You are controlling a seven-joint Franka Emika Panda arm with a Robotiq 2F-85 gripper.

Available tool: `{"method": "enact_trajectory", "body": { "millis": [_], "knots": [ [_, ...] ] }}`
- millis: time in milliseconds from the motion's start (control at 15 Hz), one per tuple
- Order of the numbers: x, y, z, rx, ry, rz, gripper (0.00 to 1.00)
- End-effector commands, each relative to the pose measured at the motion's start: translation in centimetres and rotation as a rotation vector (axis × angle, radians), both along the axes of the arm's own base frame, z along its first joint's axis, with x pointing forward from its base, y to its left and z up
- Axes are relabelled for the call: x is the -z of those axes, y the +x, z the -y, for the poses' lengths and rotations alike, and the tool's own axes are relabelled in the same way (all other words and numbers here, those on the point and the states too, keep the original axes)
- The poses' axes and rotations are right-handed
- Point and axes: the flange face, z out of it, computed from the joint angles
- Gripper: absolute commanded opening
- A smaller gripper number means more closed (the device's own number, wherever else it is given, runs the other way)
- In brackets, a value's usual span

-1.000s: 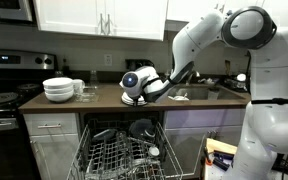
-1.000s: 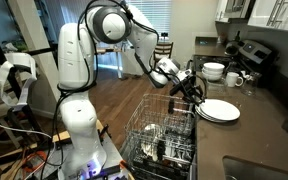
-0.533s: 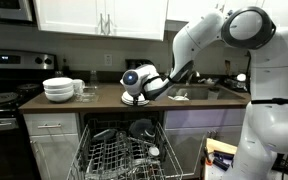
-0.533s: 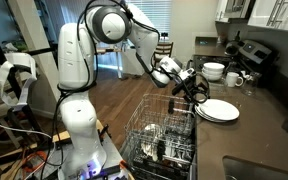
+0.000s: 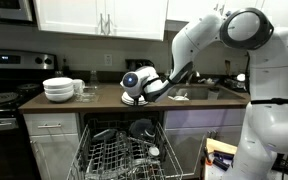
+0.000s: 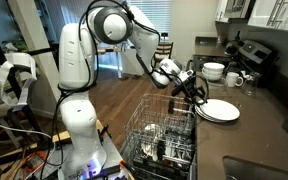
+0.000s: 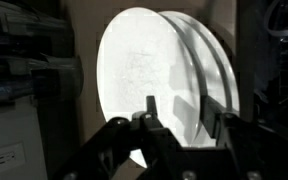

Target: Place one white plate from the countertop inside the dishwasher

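White plate (image 7: 144,75) lies dead ahead of tool (image 7: 184,112), rim betw. jaws, atop stack of plates; can't tell if clenched.

Arm (image 5: 199,40) white, upper links raised, elbow high, forearm sloping downward in both exterior views. Wrist (image 5: 134,80) bent low at the end of the forearm. Gripper (image 6: 191,90) dark, aimed outward and slightly down. Wrist view: two black fingers (image 7: 149,115) stand partly apart, tips not meeting; whether they clamp anything cannot be told
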Motion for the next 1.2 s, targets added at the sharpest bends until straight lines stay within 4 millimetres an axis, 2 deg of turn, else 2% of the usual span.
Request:
{"method": "enact_trajectory", "body": {
  "millis": [0, 67, 133, 267, 400, 1133],
  "knots": [
    [0.4, -0.1, 0.0, -0.007, -0.011, 0.008, 0.36],
    [0.4, -0.1, 0.0, -0.008, -0.011, 0.008, 0.30],
    [0.4, -0.1, -0.1, -0.009, -0.010, 0.008, 0.15],
    [0.5, -0.1, -0.3, -0.013, -0.009, 0.006, 0.03],
    [0.4, -0.1, -0.7, -0.019, -0.011, 0.006, 0.00],
    [-1.6, -0.3, -2.2, -0.046, -0.032, 0.030, 0.02]
  ]
}}
